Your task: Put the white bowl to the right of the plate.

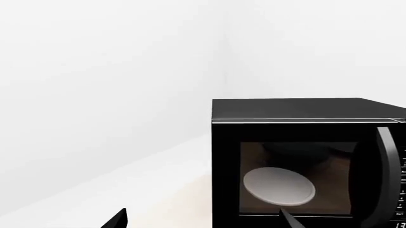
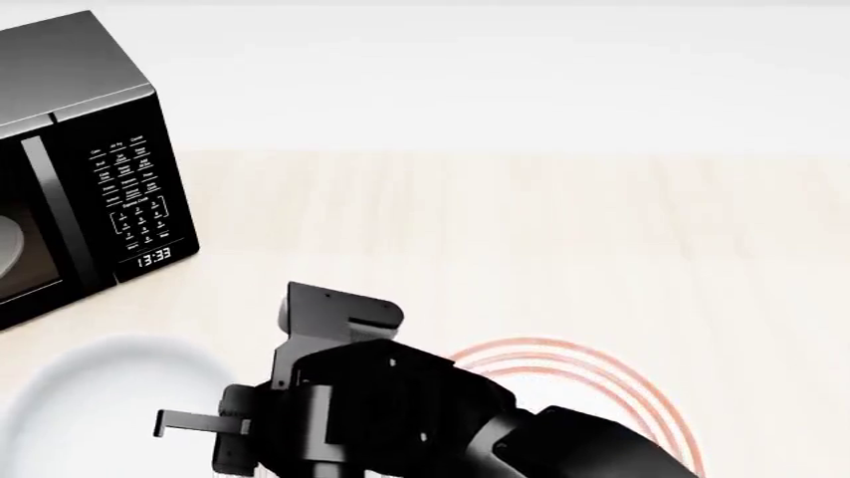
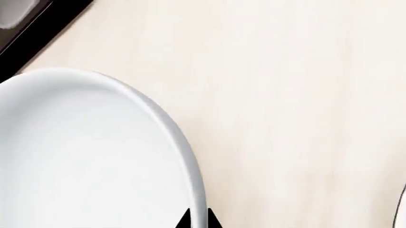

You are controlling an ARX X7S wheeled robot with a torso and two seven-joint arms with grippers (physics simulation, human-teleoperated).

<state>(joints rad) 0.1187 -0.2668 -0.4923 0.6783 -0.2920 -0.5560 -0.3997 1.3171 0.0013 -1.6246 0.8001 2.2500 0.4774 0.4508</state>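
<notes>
2 right tool [image 3: 197, 219] tips pinch the white bowl [image 3: 89, 152] rim; left tool [image 1: 203, 219] state unclear.

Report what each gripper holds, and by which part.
The right gripper straddles the white bowl at its rim, one fingertip on each side; a firm grasp cannot be confirmed. The left gripper holds nothing.

One white bowl [image 2: 94, 398], one plate [image 2: 584, 383], one microwave [image 2: 80, 169].
</notes>
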